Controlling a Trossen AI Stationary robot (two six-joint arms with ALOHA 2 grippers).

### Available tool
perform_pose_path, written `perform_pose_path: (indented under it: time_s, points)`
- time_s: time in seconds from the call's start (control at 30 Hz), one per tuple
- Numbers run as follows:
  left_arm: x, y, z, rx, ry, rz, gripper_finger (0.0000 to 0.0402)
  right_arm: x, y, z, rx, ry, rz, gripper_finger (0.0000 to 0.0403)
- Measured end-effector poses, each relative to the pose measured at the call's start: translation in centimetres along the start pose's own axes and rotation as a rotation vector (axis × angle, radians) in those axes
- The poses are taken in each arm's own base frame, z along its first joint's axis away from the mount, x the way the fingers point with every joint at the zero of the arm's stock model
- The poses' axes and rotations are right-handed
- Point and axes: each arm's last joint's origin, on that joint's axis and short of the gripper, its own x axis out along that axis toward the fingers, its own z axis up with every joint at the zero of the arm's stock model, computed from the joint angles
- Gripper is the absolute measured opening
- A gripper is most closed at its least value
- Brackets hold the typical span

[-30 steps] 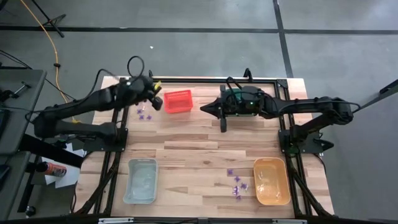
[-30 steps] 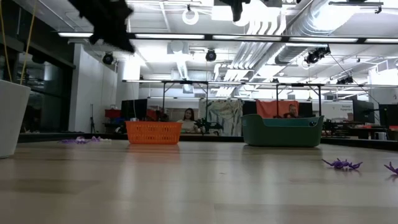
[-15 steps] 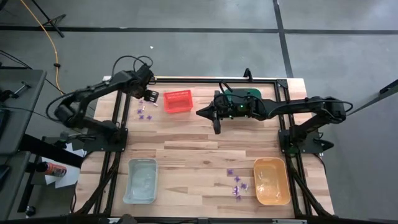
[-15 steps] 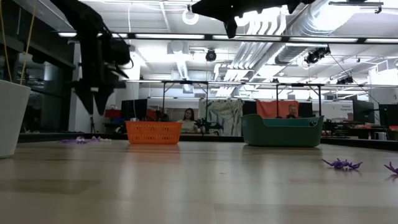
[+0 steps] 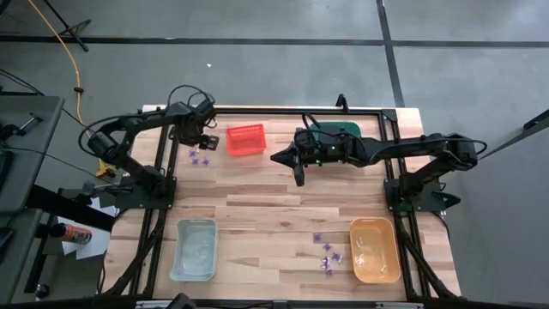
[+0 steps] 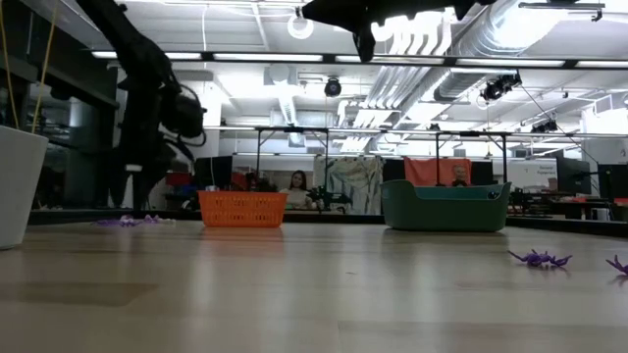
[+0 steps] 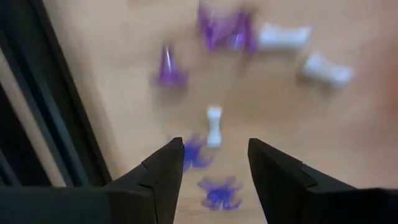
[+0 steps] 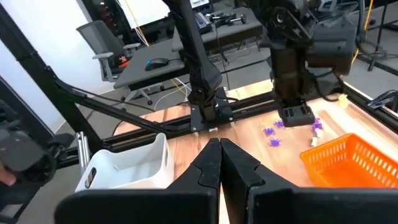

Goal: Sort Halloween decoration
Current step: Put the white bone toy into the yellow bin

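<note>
The left gripper (image 7: 211, 165), fingers partly open and empty, hangs over a cluster of purple trinkets (image 7: 221, 28) and small white bone-shaped pieces (image 7: 213, 126) near the surface's (image 5: 274, 193) far left corner, just beside the red bin (image 5: 244, 140). The right gripper (image 8: 221, 158), fingers pressed together, hovers mid-surface. More trinkets (image 5: 327, 255) lie beside the orange bin (image 5: 374, 250).

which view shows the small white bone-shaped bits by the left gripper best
The left wrist view: white bone-shaped pieces lie close, among purple trinkets, beyond the open left gripper. In the right wrist view they are specks near the orange basket. High and low views barely resolve them.
</note>
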Motion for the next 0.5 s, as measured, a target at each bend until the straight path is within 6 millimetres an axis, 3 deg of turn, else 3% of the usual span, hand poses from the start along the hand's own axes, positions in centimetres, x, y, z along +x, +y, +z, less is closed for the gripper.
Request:
perform_pose_path:
  time_s: [0.2, 0.5]
  points:
    - [2.1, 0.2, -1.2, -0.047, 0.009, -0.029, 0.0166, 0.0, 0.3, -0.1, -0.003, 0.006, 0.01, 0.0]
    - [1.0, -0.1, -0.8, 0.002, -0.046, -0.074, 0.0166, 0.0, 0.3, -0.1, -0.003, 0.008, 0.011, 0.0]
